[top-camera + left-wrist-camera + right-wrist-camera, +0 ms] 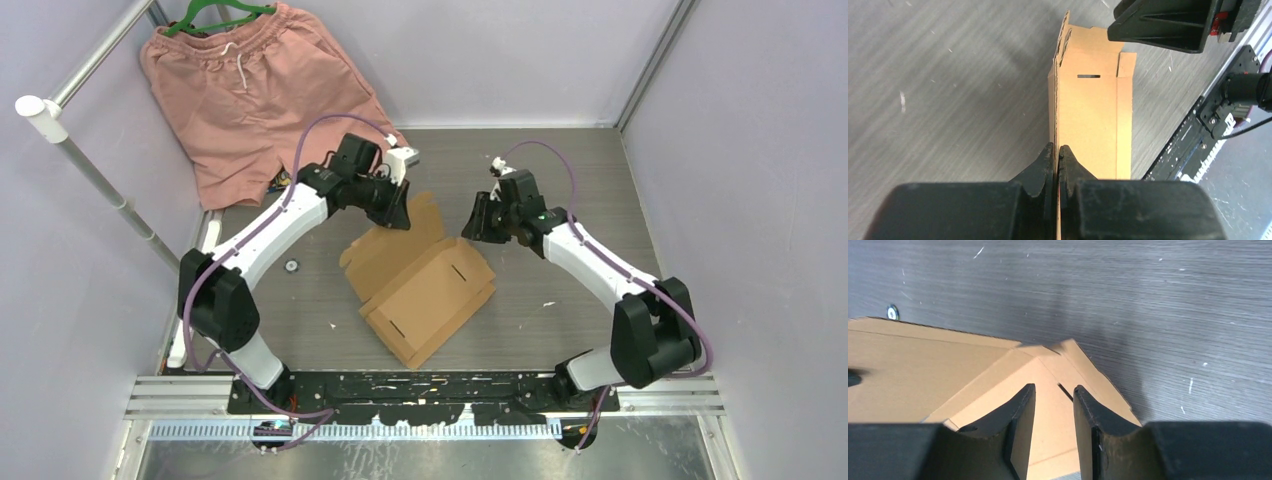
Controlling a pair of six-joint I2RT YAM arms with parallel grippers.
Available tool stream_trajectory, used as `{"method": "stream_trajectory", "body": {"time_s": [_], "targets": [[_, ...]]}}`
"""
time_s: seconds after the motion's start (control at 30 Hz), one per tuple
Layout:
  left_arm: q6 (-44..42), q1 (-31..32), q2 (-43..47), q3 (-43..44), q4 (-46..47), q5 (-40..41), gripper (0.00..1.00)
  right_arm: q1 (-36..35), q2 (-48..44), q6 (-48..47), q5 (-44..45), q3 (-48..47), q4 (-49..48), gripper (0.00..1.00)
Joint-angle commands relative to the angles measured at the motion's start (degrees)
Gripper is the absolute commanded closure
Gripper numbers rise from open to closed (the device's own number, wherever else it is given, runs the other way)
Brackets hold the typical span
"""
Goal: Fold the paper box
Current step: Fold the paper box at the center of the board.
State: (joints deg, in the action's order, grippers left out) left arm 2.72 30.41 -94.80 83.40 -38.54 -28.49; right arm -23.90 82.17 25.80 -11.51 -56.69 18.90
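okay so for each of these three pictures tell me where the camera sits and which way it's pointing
Top external: above and behind the bases, looking down at both arms, the paper box and the pink shorts.
Left wrist: on the left end effector, looking along shut fingers pinching a cardboard flap.
Right wrist: on the right end effector, fingers parted, empty, over the box.
Shared: all three show the box.

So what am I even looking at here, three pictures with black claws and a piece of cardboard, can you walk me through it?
These are two robot arms bolted to a table. The wide picture looks down from above; the other two come from cameras on each wrist. A brown paper box, partly folded, lies between the arms. The left gripper is shut on the paper box, pinching an upright flap edge. The right gripper hovers over the cardboard with its jaws apart, holding nothing. Pink shorts on a green hanger lie at the far left corner, apart from the job.
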Motion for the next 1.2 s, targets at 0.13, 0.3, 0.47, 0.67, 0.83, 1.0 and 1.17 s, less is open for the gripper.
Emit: {"method": "stream_trajectory", "body": {"time_s": [0.13,0.3,0.47,0.67,0.83,1.0,1.17], "targets": [[-5.6,0.1,2.9,11.1,-6.6,5.0,0.96,7.1,-1.7,3.7,-0.6,3.4,-1.0,0.64],[-7.1,0.2,4.3,14.2,-8.5,5.3,0.95,10.3,-0.3,6.5,-1.3,5.8,-5.1,0.64],[-8.7,2.3,4.7,16.6,-11.0,7.9,0.94,12.1,1.2,8.2,-2.0,5.9,-7.4,0.64],[-9.7,7.9,4.4,17.5,-12.3,15.2,0.94,12.7,3.2,10.2,-1.6,6.3,-9.2,0.64],[-10.1,11.9,3.9,17.6,-12.4,21.7,0.95,13.6,2.1,12.8,-3.4,9.5,-12.4,0.64],[-11.5,12.1,2.3,19.6,-13.3,27.5,0.95,13.7,-1.3,11.6,-3.4,11.2,-11.6,0.64],[-13.0,12.3,0.5,23.1,-14.5,32.4,0.96,13.6,-5.0,11.6,-3.8,12.2,-10.5,0.64]]}}
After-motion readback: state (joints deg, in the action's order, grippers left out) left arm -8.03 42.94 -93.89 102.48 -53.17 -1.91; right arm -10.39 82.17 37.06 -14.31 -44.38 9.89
